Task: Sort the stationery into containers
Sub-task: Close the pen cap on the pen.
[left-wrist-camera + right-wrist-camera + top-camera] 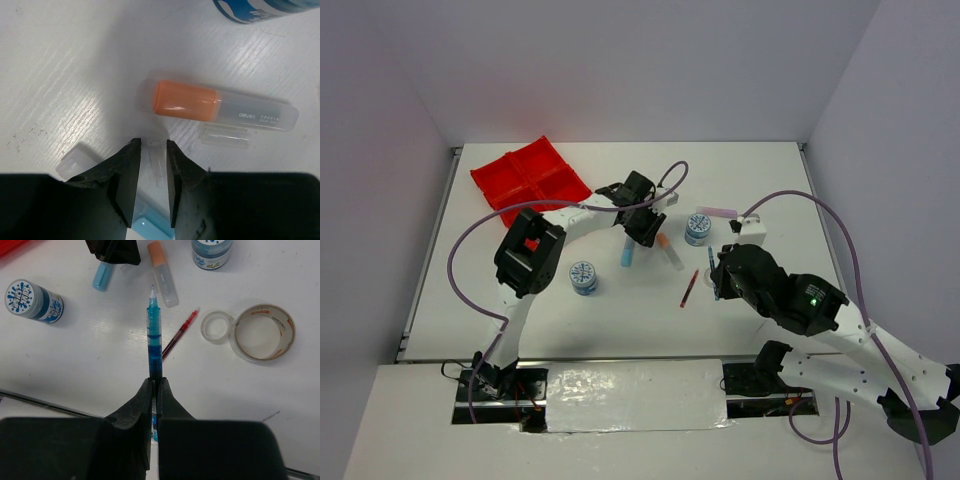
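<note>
My left gripper (pixel 642 226) hangs low over the clear-capped end of the light-blue stick (pixel 627 254). In the left wrist view its jaws (pixel 153 145) stand a narrow gap apart with the stick (pixel 150 227) beneath them, gripping nothing I can see. The orange-tipped stick (pixel 185 100) lies just beyond. My right gripper (pixel 156 382) is shut on the blue pen (pixel 154 325), held above the table. The red pen (pixel 177 335), the tape ring (pixel 262 331) and two tubs (pixel 32 301) (pixel 211 251) lie on the table. The red tray (pixel 530 175) is at the far left.
A pink stick (pixel 717 213) lies at the back, right of the far tub (pixel 698 228). The near tub (pixel 583 276) stands left of centre. A smaller clear ring (pixel 216 326) touches the tape ring. Purple cables arch over both arms.
</note>
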